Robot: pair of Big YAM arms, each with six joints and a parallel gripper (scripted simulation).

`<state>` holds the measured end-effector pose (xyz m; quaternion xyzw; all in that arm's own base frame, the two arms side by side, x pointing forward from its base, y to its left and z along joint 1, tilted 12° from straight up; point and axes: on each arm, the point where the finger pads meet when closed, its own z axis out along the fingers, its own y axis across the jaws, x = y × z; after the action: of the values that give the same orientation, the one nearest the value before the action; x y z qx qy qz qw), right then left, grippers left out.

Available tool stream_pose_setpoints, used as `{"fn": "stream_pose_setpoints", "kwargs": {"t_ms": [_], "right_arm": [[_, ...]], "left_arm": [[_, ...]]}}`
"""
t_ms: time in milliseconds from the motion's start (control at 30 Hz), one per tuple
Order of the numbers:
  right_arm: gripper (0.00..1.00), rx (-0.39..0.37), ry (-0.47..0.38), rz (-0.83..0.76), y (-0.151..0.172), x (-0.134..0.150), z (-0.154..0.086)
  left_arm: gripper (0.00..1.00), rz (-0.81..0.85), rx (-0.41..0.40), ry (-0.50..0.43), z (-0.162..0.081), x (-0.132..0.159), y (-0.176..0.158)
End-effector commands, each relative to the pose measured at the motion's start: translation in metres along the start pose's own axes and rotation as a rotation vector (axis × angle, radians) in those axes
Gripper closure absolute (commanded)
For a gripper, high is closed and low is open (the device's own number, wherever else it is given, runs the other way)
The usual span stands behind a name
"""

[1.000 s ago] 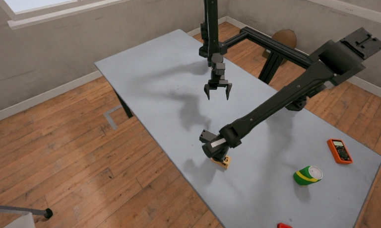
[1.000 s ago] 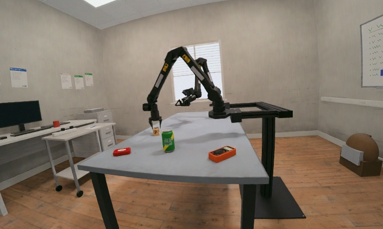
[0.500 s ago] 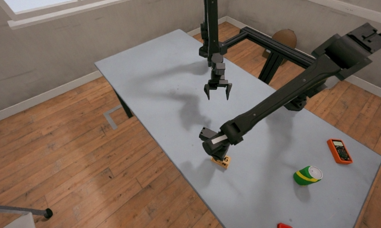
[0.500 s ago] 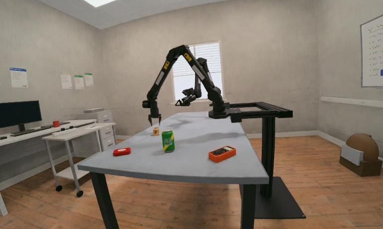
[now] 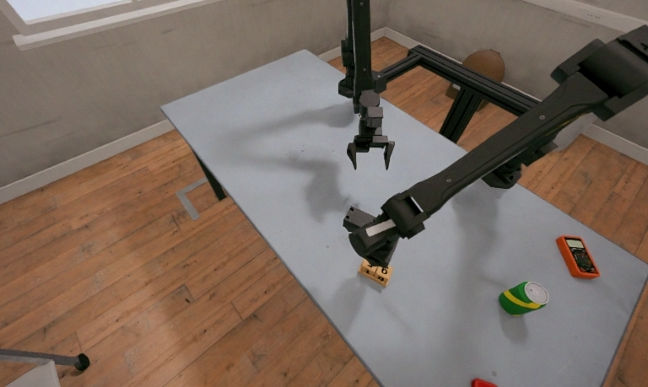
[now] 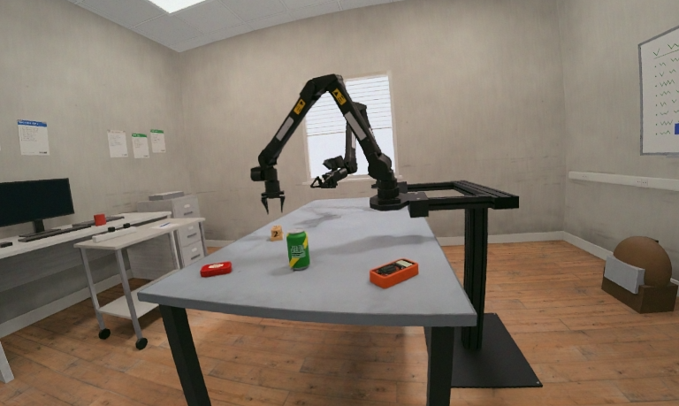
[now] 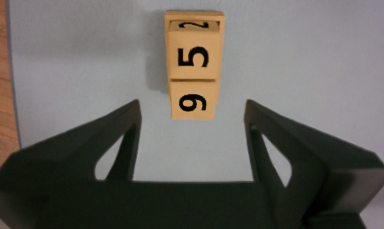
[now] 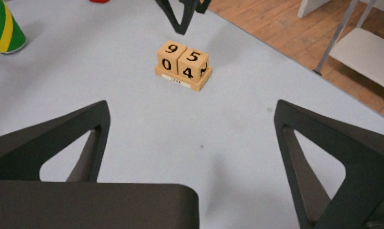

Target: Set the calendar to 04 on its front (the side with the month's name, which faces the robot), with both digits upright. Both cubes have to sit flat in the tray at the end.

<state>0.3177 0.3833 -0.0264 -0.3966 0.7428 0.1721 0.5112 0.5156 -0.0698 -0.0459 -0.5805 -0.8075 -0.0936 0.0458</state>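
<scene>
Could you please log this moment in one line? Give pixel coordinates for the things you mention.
calendar (image 5: 375,274) (image 6: 276,233) (image 7: 195,64) (image 8: 183,66): front 04, upright, cubes in tray | left gripper (image 5: 378,265) (image 6: 274,211) (image 7: 193,105) (image 8: 187,26): open, above | right gripper (image 5: 370,167) (image 6: 314,183) (image 8: 192,106): open

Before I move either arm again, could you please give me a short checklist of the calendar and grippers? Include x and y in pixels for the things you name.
1. Front reads 04, digits upright: ok, 0 cube (image 8: 167,64) then 4 cube (image 8: 188,70).
2. Both cubes flat in the tray (image 7: 195,14) (image 8: 172,79): ok, as far as visible.
3. Left gripper (image 6: 275,212) (image 7: 193,106) free of the cubes: ok, open above them.
4. Right gripper (image 5: 371,168) (image 8: 192,106) open and away: ok.
5. Month's name legible: cannot tell, too small.
</scene>
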Motion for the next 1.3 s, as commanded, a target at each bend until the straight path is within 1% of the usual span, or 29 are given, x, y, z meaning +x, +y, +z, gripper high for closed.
{"fn": "stream_pose_setpoints", "kwargs": {"t_ms": [0,100,133,167,200,233,267,500,600,667,900,1067,1167,1233,1267], "right_arm": [[0.0,0.003,-0.019,-0.001,-0.002,-0.008,0.002],[0.0,0.003,-0.019,-0.001,-0.002,-0.008,0.002],[0.0,0.003,-0.019,-0.001,-0.002,-0.008,0.002],[0.0,0.003,-0.019,-0.001,-0.002,-0.008,0.002],[0.0,0.003,-0.019,-0.001,-0.002,-0.008,0.002],[0.0,0.003,-0.019,-0.001,-0.002,-0.008,0.002],[0.0,0.003,-0.019,-0.001,-0.002,-0.008,0.002],[0.0,0.003,-0.019,-0.001,-0.002,-0.008,0.002],[0.0,0.003,-0.019,-0.001,-0.002,-0.008,0.002],[0.0,0.003,-0.019,-0.001,-0.002,-0.008,0.002],[0.0,0.003,-0.019,-0.001,-0.002,-0.008,0.002],[0.0,0.003,-0.019,-0.001,-0.002,-0.008,0.002],[0.0,0.003,-0.019,-0.001,-0.002,-0.008,0.002],[0.0,0.003,-0.019,-0.001,-0.002,-0.008,0.002],[0.0,0.003,-0.019,-0.001,-0.002,-0.008,0.002]], "left_arm": [[0.35,0.001,0.018,0.007,0.008,0.002,0.004],[0.35,0.008,0.017,0.006,0.008,-0.001,0.002],[0.35,0.01,-0.001,-0.004,-0.002,-0.002,0.005],[0.24,-0.023,-0.003,-0.005,-0.002,-0.002,0.006],[0.13,-0.055,-0.028,-0.023,-0.013,0.0,0.012],[0.01,-0.092,-0.038,-0.033,-0.012,0.002,0.016],[0.0,-0.134,-0.031,-0.034,-0.005,0.007,0.007],[0.0,-0.437,-0.119,-0.187,-0.002,0.012,0.006],[0.0,-0.53,-0.152,-0.246,-0.002,0.008,0.002],[0.0,-0.53,-0.152,-0.246,-0.002,0.008,0.002],[0.0,-0.827,-0.235,-0.401,0.001,0.016,0.001],[0.0,-0.981,-0.282,-0.505,0.0,0.01,-0.005],[0.0,-1.067,-0.3,-0.536,0.014,0.012,-0.012],[0.0,-1.067,-0.3,-0.536,0.014,0.012,-0.012],[0.0,-1.083,-0.305,-0.538,0.019,0.012,-0.014]]}}
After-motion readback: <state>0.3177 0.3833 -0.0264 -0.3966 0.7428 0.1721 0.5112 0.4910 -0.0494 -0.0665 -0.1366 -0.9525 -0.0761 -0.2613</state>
